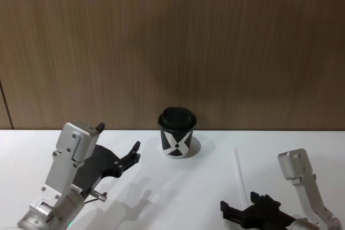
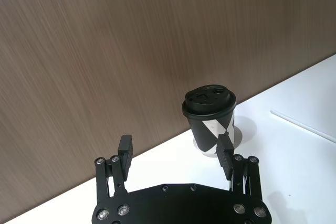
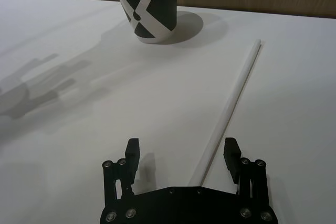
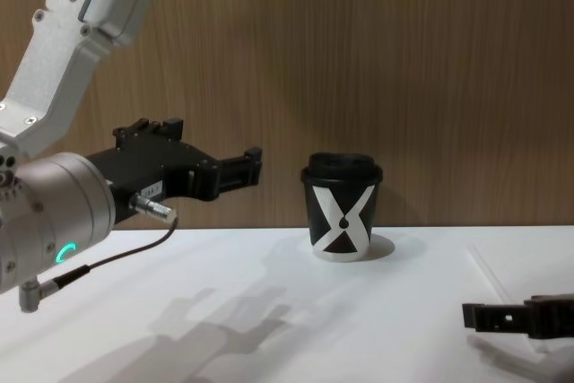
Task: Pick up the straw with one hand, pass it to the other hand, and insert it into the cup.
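In the head view, the cup [image 1: 177,136] stands upright near the far edge of the white table [image 1: 161,197], just in front of the brown wood wall [image 1: 172,36]. It is small and black, with a black lid and a white X on its side. The straw [image 1: 240,175] is thin, straight and white. It lies flat on the table at about 4 o'clock from the cup, well apart from it. The left gripper [image 1: 119,137] hangs above the table at 8 o'clock from the cup, with its two fingers spread apart and nothing in them. The right gripper [image 1: 240,203] is low, at 5 o'clock from the cup, at the near end of the straw. In the left wrist view, the left gripper [image 2: 175,148] has its fingers wide apart and points toward the cup [image 2: 209,119], whose lid top has small bumps. In the right wrist view, the right gripper [image 3: 181,149] has its fingers apart with the straw [image 3: 231,103] lying between them, closer to one finger. I cannot tell if it touches. A small black drop sits in the middle of the X on the cup [image 3: 147,9]. In the chest view, the left gripper [image 4: 202,150] is at 9 o'clock from the cup [image 4: 341,213], with a green ring [image 4: 61,253] glowing on its silver wrist and a dark cable [image 4: 108,262] hanging below. The right gripper [image 4: 511,316] is down by the table at 4 o'clock.
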